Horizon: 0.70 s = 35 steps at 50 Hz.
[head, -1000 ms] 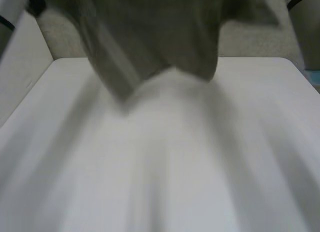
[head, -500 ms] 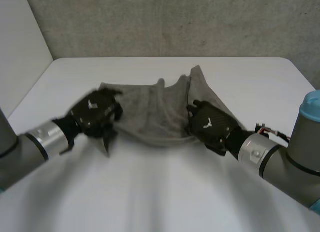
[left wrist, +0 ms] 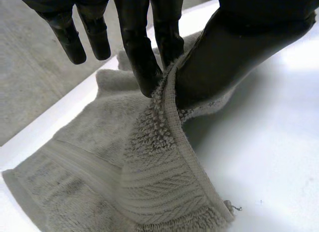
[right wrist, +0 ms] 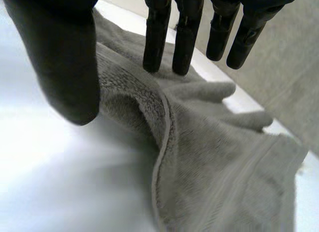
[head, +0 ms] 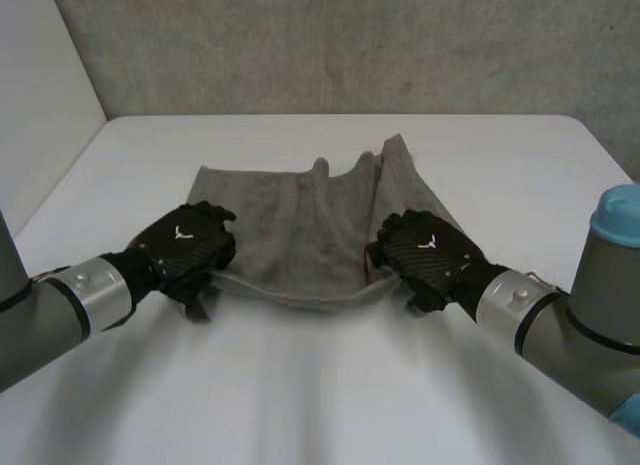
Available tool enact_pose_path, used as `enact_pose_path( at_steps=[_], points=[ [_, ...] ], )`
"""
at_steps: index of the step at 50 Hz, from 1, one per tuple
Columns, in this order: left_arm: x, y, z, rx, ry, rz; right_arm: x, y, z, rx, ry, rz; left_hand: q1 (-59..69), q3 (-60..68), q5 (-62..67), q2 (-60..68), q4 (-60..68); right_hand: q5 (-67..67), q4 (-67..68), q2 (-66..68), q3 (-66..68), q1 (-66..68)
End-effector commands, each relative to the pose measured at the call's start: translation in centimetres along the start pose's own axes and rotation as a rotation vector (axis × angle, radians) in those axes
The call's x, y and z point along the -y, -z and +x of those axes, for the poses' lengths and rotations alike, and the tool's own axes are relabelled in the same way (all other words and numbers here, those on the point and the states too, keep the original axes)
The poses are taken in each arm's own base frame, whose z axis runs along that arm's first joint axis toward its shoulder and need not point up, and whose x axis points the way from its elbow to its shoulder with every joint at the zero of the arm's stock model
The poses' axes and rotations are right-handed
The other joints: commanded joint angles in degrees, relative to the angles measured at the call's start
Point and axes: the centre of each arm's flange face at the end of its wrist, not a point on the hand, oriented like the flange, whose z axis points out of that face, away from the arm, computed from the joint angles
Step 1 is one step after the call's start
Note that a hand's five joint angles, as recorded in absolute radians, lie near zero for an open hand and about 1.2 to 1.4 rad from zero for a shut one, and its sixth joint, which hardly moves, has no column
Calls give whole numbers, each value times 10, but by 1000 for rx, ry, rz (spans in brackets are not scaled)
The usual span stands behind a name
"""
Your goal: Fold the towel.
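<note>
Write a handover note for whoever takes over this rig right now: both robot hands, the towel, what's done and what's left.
Left robot hand: shut on the grey terry towel, pinching its near-left edge between thumb and fingers.
Right robot hand: open at the near-right edge, not pinching it.
Towel: rumpled on the white table, with the near edge slightly raised between the hands and ridges on the far side.
Done: the left hand's grasp.
Left: no fold made yet; probably carry the near edge over to the far edge, then flatten.

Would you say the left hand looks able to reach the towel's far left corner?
Probably yes: that corner lies just beyond the left hand, nothing between, though it pinches the towel's near edge.
</note>
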Motion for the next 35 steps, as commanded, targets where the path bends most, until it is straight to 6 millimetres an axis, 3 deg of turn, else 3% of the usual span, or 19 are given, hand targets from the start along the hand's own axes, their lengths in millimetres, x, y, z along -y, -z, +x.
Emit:
enact_pose_path(
  at_steps=[1,8,16,22,27,35],
  points=[
    [17,7,-4,26,72,45,-19,-8,0,-30,-165,-35,86,-28,50,35,-32,-35,-41,-51,-30,-49],
    [49,20,-11,57,183,138,-35,-13,-1,-74,-237,-52,86,-28,50,35,-32,-38,-41,-54,-30,-53],
    [70,29,-14,69,233,206,-37,-19,3,-172,-206,-23,86,-28,50,35,-32,-20,-41,-36,-30,-34],
    [67,29,-16,77,244,197,-43,-26,9,-221,-207,-14,86,-28,50,35,-32,-12,-41,-27,-30,-26],
    [63,29,-18,81,258,185,-50,-37,11,-218,-308,1,86,-28,50,35,-32,-12,-41,-27,-30,-26],
    [61,33,-26,112,266,183,-51,-54,6,-202,-372,18,86,-28,50,35,-32,-6,-41,-22,-30,-21]
  ],
)
